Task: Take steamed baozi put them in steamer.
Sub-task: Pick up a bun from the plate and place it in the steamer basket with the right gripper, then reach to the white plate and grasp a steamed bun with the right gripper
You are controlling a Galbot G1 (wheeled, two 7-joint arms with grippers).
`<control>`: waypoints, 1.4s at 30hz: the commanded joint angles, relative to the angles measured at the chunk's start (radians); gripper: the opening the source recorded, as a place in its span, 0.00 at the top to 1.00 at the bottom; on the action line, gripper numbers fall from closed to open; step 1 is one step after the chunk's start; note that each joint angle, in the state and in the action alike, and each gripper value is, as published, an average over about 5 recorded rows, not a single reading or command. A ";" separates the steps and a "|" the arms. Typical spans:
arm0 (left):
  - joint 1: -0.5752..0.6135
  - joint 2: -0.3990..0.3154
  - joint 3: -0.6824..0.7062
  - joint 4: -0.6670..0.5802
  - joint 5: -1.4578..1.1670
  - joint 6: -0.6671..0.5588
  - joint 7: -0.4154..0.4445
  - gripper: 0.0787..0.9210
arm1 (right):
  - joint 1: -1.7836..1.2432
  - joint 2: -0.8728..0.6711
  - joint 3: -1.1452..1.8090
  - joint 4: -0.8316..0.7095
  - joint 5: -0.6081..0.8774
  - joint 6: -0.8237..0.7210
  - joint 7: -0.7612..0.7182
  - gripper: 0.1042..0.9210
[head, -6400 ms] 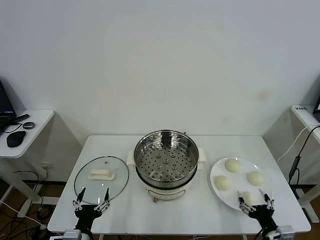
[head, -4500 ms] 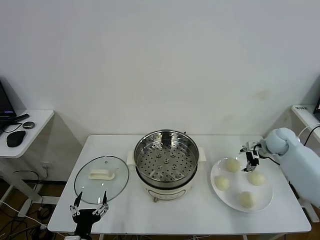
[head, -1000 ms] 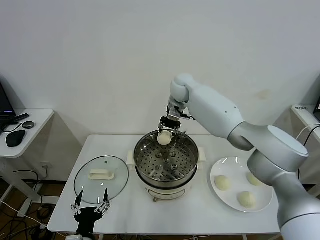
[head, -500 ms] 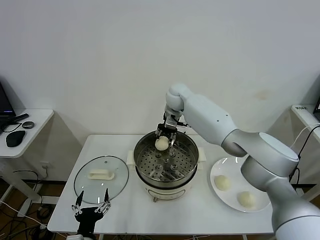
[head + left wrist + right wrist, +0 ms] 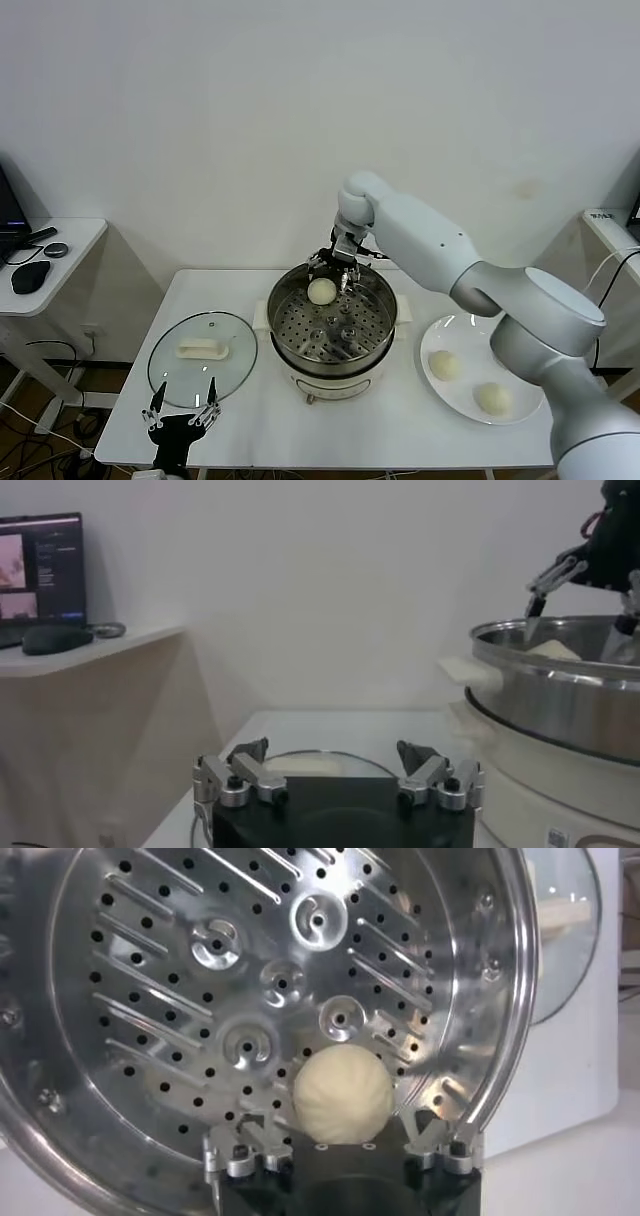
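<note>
The steamer point(image 5: 276, 322), a shiny steel pot with a perforated tray point(image 5: 200, 1008), stands mid-table. One pale steamed baozi point(image 5: 321, 291) lies on the tray near the far wall. My right gripper point(image 5: 330, 272) hangs just above it, open, its fingers spread clear on either side of the baozi point(image 5: 343, 1093). Three more baozi point(image 5: 444, 365) point(image 5: 492, 398) rest on the white plate point(image 5: 452, 328) to the right. My left gripper point(image 5: 182, 411) stays parked, open and empty, at the table's front left edge.
A round glass lid point(image 5: 202, 358) with a cream handle lies flat left of the steamer, just beyond my left gripper point(image 5: 333, 750). My right forearm reaches across above the plate's far side. A side table point(image 5: 40, 265) with a mouse stands far left.
My right gripper has lowered the baozi into the steamer and opened, letting it go onto the tray. The left arm has not moved.
</note>
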 commanded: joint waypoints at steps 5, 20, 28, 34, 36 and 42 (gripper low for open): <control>-0.011 0.006 -0.001 -0.009 -0.003 0.018 0.006 0.12 | 0.100 -0.276 0.004 0.245 0.423 -0.329 -0.044 0.12; -0.049 0.027 0.006 0.007 -0.028 0.043 0.014 0.12 | 0.042 -0.759 0.012 0.405 0.469 -0.989 0.011 0.12; -0.044 0.025 0.007 0.006 -0.020 0.047 0.012 0.12 | -0.282 -0.911 0.121 0.543 0.443 -1.064 0.063 0.12; -0.034 0.023 0.011 0.005 -0.006 0.048 0.011 0.12 | -0.474 -0.898 0.239 0.591 0.416 -1.082 0.084 0.12; -0.029 0.022 0.012 0.006 0.000 0.047 0.011 0.12 | -0.492 -0.881 0.247 0.591 0.409 -1.081 0.081 0.12; -0.019 0.018 0.014 0.003 0.005 0.046 0.010 0.12 | -0.492 -0.832 0.221 0.581 0.361 -1.063 0.077 0.12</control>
